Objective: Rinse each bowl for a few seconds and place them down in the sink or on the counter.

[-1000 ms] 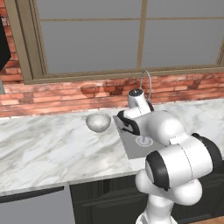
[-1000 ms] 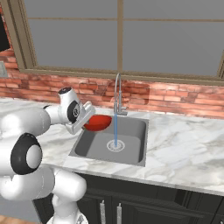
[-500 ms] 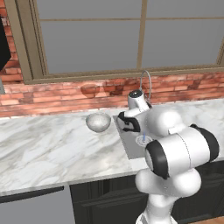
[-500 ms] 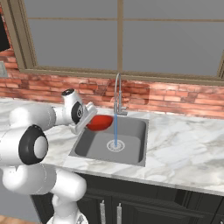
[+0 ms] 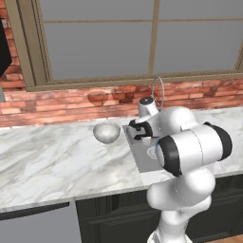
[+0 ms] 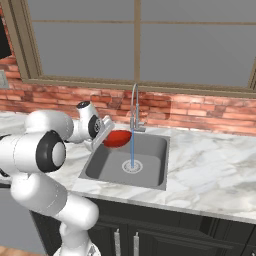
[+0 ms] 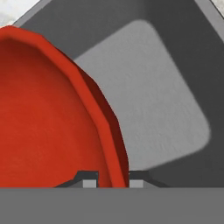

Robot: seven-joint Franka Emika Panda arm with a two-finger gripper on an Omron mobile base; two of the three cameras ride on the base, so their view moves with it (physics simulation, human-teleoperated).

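My gripper (image 6: 106, 131) is shut on the rim of the glossy red bowl (image 6: 118, 138), holding it tilted over the left part of the sink (image 6: 150, 150). The hand view has the red bowl (image 7: 48, 113) large at left, its rim pinched between my gripper (image 7: 113, 179) tips, with the grey sink (image 7: 153, 109) floor beyond. The bowl's right edge hangs just left of the water stream (image 6: 132, 152). The white speckled bowl (image 5: 107, 132) sits upright on the counter (image 5: 57, 161), left of the sink (image 5: 142, 161) and my gripper (image 5: 137, 130).
The curved steel faucet (image 6: 134, 107) stands at the sink's back edge, with water falling onto the round drain (image 6: 132, 166). A brick wall and window run behind. Marble counter (image 6: 210, 170) stretches right of the sink.
The arm's elbow has swung round while the hand stayed over the sink. The red bowl has drifted slightly right, toward the water stream.
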